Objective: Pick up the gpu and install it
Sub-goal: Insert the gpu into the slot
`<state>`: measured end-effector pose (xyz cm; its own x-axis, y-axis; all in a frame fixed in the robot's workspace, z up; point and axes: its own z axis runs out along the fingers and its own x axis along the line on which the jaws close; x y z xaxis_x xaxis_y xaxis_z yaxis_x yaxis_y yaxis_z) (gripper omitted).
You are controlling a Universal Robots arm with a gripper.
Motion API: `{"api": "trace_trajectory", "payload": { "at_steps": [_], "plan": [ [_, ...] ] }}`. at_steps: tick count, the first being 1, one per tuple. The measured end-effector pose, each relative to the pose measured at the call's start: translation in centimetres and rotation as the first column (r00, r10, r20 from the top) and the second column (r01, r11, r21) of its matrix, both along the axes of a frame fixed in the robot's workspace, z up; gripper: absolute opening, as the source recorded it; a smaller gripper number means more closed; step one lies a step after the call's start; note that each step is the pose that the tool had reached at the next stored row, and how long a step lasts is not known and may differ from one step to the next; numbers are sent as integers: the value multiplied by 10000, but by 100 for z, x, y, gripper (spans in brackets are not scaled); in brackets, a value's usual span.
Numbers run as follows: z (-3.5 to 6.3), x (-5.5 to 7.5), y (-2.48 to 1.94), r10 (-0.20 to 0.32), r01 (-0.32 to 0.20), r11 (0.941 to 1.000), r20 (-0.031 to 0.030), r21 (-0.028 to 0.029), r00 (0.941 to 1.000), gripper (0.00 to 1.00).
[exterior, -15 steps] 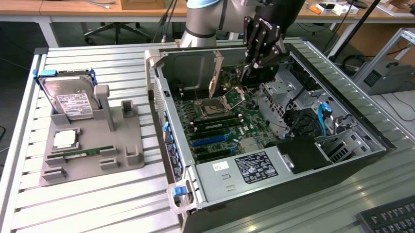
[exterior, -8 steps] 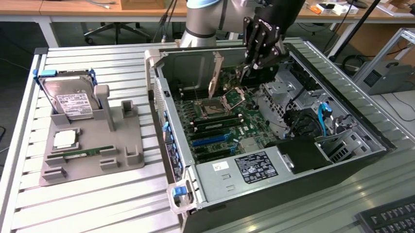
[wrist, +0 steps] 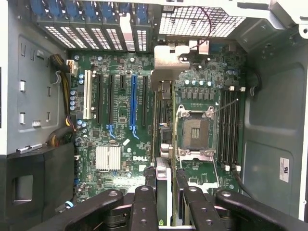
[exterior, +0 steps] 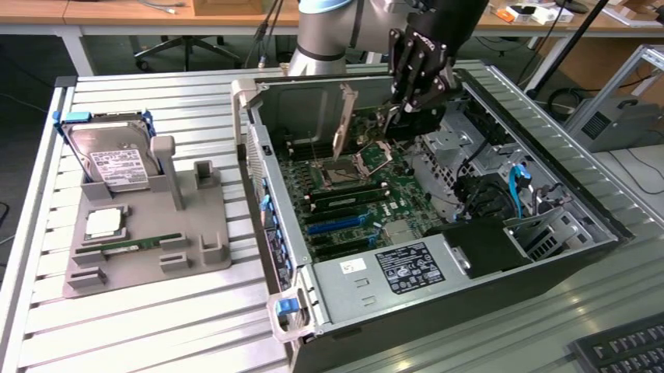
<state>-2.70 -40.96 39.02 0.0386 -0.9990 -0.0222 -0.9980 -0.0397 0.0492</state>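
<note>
you can see the gripper (exterior: 400, 109) hanging over the open computer case (exterior: 581, 233), and its black jointed fingers (wrist: 144, 207) are closed on the thin top edge of the gpu (wrist: 162, 120). the jaws sit about half shut, pinching the card from both sides. the gpu is a flat card, seen edge-on, with a shiny silver metal end piece at the far end. it hangs straight down inside the case, above the green board (exterior: 353, 202), beside the long blue slot (wrist: 134, 103) and the square silver chip socket (wrist: 195, 130).

the case is grey metal with bent, sharp walls and a mesh grill. the board is green and bumpy with tiny parts.

the arm (exterior: 332, 31) comes down from the far side, a smooth grey tube, with the black wrist pointing down into the case.

on the ribbed white table (exterior: 155, 326), at the exterior view's left, a grey plastic holder (exterior: 197, 233) keeps a silver hard drive (exterior: 120, 159) standing up.
</note>
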Motion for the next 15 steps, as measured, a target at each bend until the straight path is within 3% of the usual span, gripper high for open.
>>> {"api": "trace_trajectory", "payload": {
  "at_steps": [12, 15],
  "plan": [
    [-20, -21, -49, 2, -2, 10000, 0, -3, 10000, 26],
    [-30, -25, -49, 0, 0, 10000, 1, -42, 10000, 26]
  ]
}}
